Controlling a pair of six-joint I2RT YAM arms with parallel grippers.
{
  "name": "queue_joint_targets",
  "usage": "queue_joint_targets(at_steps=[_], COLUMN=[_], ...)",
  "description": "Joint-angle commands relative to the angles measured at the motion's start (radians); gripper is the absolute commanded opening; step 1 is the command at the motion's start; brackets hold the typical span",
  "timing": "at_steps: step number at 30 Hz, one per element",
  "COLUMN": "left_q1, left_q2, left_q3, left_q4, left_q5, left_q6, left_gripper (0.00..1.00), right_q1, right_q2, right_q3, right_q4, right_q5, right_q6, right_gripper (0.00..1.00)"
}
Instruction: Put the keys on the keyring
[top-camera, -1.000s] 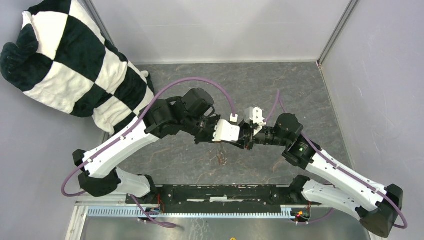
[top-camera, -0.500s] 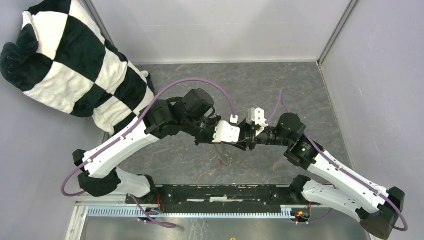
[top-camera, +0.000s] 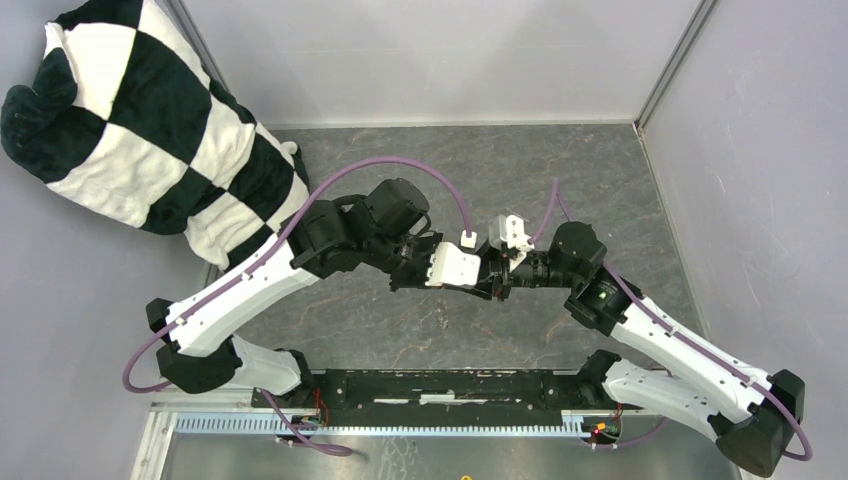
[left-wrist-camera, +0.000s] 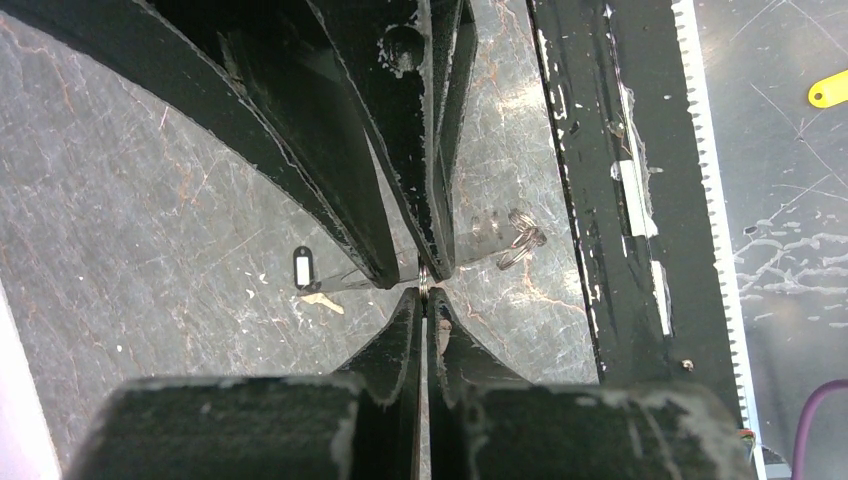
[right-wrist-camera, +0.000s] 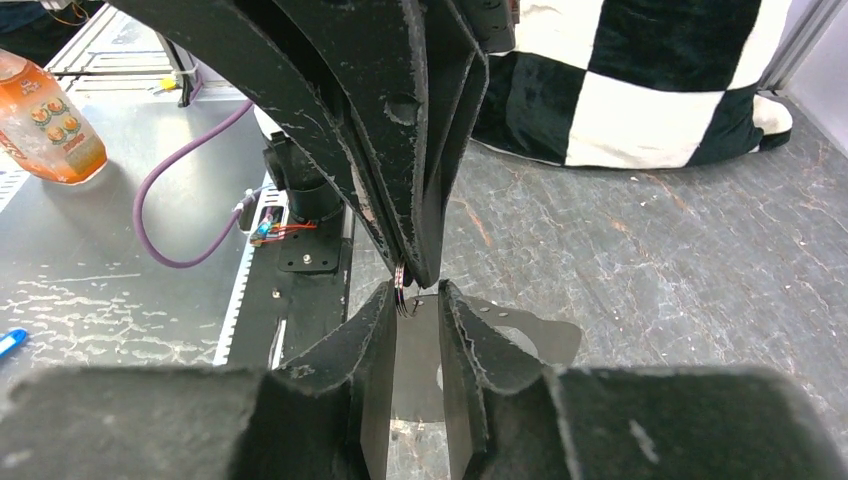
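Observation:
My two grippers meet tip to tip above the middle of the table. My left gripper (left-wrist-camera: 424, 296) (top-camera: 482, 277) is shut on a thin metal ring seen edge-on, the keyring (left-wrist-camera: 424, 284) (right-wrist-camera: 400, 290). My right gripper (right-wrist-camera: 418, 292) (top-camera: 494, 279) has its jaws a little apart around that ring, which lies against its left finger. The key with the black, white-labelled tag (left-wrist-camera: 302, 267) lies on the table below. A small cluster of silvery loops (left-wrist-camera: 522, 240) lies to its right. No red tag shows.
A black-and-white checked pillow (top-camera: 130, 120) (right-wrist-camera: 640, 80) lies at the far left. The black base rail (top-camera: 450, 385) (left-wrist-camera: 600, 200) runs along the near edge. An orange bottle (right-wrist-camera: 45, 125) stands beyond it. Grey walls enclose the table.
Both grippers stay tip to tip; the right one has edged slightly left. The small reddish thing seen below the grippers in the earlier top views still shows faintly.

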Motion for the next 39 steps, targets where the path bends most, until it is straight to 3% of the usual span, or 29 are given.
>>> queue_joint_targets(at_steps=[1, 7, 12, 15, 19, 27, 31, 35, 39], left_q1=[-0.007, -0.007, -0.007, -0.006, -0.008, -0.006, -0.008, -0.007, -0.007], left_q2=[-0.031, -0.033, -0.035, -0.037, -0.037, -0.040, -0.042, -0.035, -0.021], left_q3=[0.002, -0.008, -0.013, -0.016, -0.016, -0.011, -0.011, 0.009, 0.052], left_q4=[0.026, 0.027, 0.027, 0.027, 0.027, 0.035, 0.035, 0.035, 0.055], left_q5=[0.029, 0.027, 0.029, 0.028, 0.029, 0.026, 0.027, 0.028, 0.025], left_q6=[-0.009, -0.008, -0.012, -0.011, -0.012, -0.017, -0.018, -0.024, -0.067], left_gripper=[0.02, 0.02, 0.02, 0.02, 0.02, 0.02, 0.02, 0.02, 0.04], right_q1=[-0.007, -0.008, -0.009, -0.008, -0.010, -0.011, -0.011, -0.011, -0.013], right_q2=[0.006, 0.003, 0.007, -0.003, -0.008, 0.017, 0.041, 0.065, 0.014], right_q3=[0.040, 0.051, 0.053, 0.049, 0.051, 0.051, 0.068, 0.097, 0.038], right_q4=[0.045, 0.062, 0.072, 0.086, 0.082, 0.061, 0.012, -0.077, 0.026], right_q5=[0.010, 0.017, 0.008, 0.009, 0.017, -0.004, 0.005, 0.061, 0.096], right_q6=[0.010, 0.007, 0.011, 0.020, 0.022, 0.019, -0.012, -0.064, -0.037], right_gripper=[0.25, 0.24, 0.16, 0.25, 0.28, 0.19, 0.02, 0.00, 0.00])
